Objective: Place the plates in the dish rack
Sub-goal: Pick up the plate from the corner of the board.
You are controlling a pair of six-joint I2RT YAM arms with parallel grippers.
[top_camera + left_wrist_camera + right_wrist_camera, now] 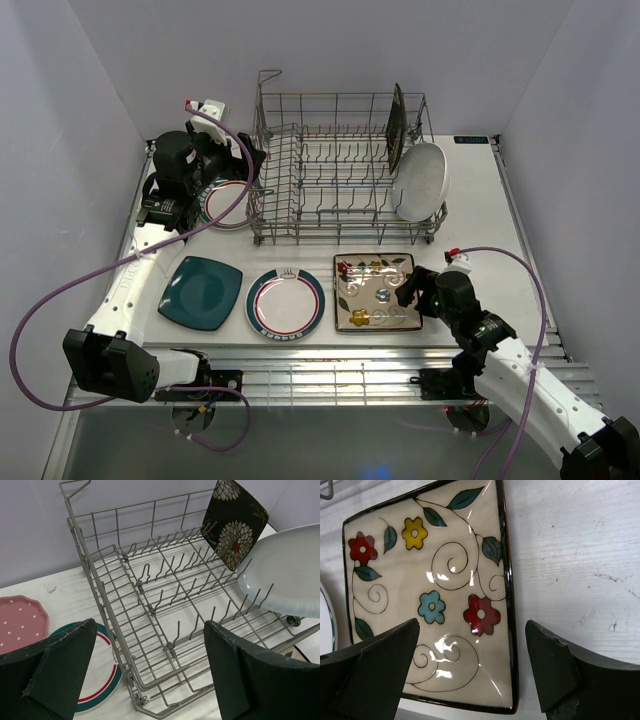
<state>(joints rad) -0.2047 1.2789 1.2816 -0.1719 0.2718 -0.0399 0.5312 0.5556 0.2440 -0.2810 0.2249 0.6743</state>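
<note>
Pickup step, I judge: your right gripper [471,630] hangs with fingers [375,675] spread and empty over the right edge of the floral square [435,575], which lies flat on the bench [570,555] before the rack [320,170]. Next, lower and pinch that rim. Your left gripper [150,625], equally spread, hovers beside the rack.

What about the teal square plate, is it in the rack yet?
No, the teal square plate lies flat on the table, in front of the dish rack rather than inside it.
</note>
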